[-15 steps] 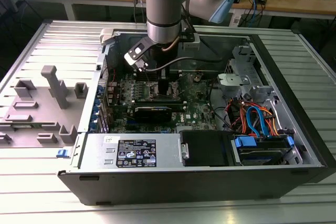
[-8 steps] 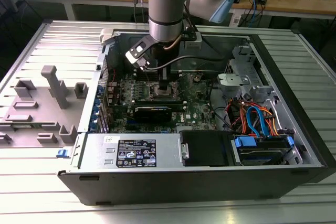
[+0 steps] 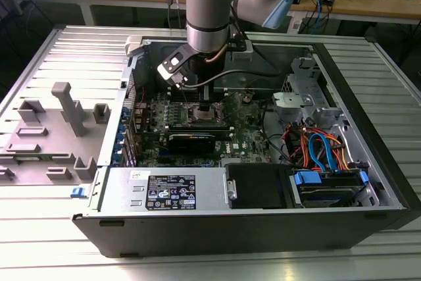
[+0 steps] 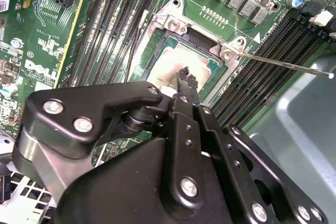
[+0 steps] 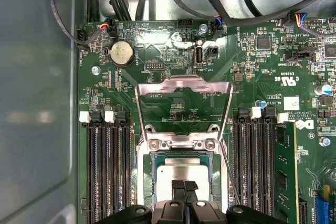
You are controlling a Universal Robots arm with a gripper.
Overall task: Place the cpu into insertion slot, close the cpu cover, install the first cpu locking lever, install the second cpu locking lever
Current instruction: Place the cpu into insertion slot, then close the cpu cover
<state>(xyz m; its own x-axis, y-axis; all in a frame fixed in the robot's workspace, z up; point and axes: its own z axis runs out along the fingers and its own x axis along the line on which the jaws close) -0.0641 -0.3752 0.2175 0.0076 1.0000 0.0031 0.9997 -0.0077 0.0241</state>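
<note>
Gripper (image 5: 184, 185), jaws pressed together, is hanging right over the cpu (image 5: 176, 172), which is already sitting in the insertion slot (image 5: 148, 177) (placement seemingly done), while the cpu cover (image 5: 184, 81) is lying open and a locking lever (image 4: 283, 65) is sticking out unlatched.

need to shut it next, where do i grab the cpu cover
Probably the free cross bar of the cpu cover, the edge opposite its hinge. The cover is swung open away from the cpu, and that thin bar is bare, so come from above with one finger through the window.
</note>
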